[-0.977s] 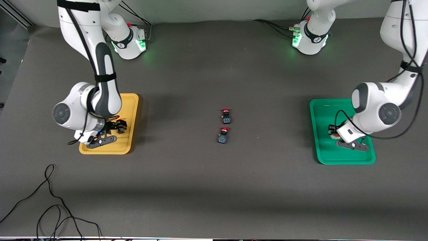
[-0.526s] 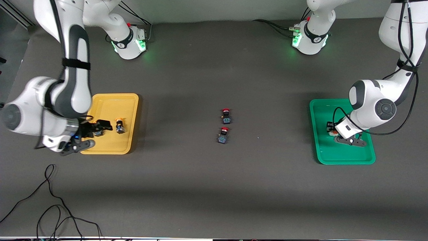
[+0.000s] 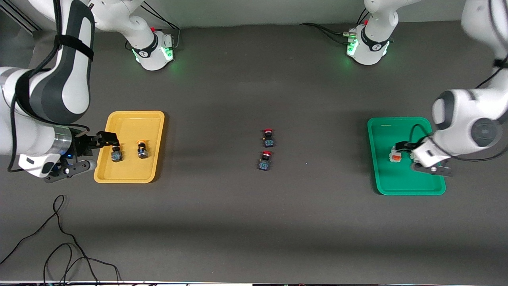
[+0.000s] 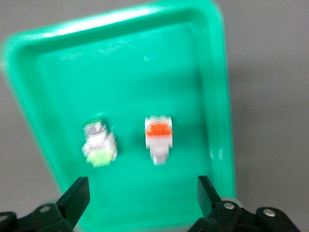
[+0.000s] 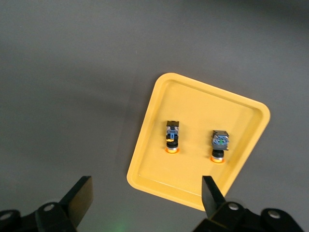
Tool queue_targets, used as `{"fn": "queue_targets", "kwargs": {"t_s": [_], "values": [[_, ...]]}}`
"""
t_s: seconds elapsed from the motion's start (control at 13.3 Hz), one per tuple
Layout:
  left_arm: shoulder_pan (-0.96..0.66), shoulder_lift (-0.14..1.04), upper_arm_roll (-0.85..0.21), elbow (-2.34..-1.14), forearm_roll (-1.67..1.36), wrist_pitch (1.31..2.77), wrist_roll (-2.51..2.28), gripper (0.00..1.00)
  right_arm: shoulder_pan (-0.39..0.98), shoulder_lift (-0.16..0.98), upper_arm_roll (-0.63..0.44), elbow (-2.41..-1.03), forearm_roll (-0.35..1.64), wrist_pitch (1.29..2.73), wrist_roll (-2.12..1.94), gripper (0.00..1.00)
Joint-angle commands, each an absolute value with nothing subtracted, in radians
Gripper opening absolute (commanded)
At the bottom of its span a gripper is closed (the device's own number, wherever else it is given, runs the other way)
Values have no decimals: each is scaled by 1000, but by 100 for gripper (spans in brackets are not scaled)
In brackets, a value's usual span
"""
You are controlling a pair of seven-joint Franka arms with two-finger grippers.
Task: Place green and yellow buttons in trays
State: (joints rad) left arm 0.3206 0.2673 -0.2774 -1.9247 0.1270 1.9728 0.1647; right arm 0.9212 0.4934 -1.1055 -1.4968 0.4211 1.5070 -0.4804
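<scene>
The yellow tray (image 3: 131, 172) (image 5: 193, 186) holds two yellow-capped buttons (image 3: 116, 155) (image 3: 142, 151), also visible in the right wrist view (image 5: 172, 137) (image 5: 218, 145). My right gripper (image 3: 89, 155) (image 5: 145, 198) hangs open and empty over that tray's edge toward the right arm's end of the table. In the green tray (image 3: 405, 184) (image 4: 145, 63) lie a white button with a green face (image 4: 99, 147) and a white block with an orange face (image 3: 395, 155) (image 4: 158, 137). Above this tray my left gripper (image 3: 417, 157) (image 4: 142, 193) is open, holding nothing.
Two red-capped black-blue switches (image 3: 268, 138) (image 3: 265, 160) stand mid-table, one nearer the front camera than the other. A loose black cable (image 3: 59, 238) curls on the table near the front edge at the right arm's end.
My left gripper has opened and risen, leaving the white block in the green tray. The right arm has lifted off the yellow tray toward its own end, uncovering both buttons.
</scene>
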Motion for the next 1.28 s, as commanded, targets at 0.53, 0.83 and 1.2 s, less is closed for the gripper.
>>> {"fn": "queue_targets", "kwargs": {"t_s": [0.53, 0.83, 1.2], "values": [[178, 238, -290, -1304, 92, 1214, -12, 100, 539, 155, -542, -1520, 74, 1483, -140, 100], [146, 221, -287, -1325, 92, 1213, -35, 100, 214, 74, -251, -1566, 48, 1497, -117, 100], [147, 144, -285, -1448, 86, 1328, -28, 98, -98, 12, 21, -1600, 14, 1522, -115, 100]]}}
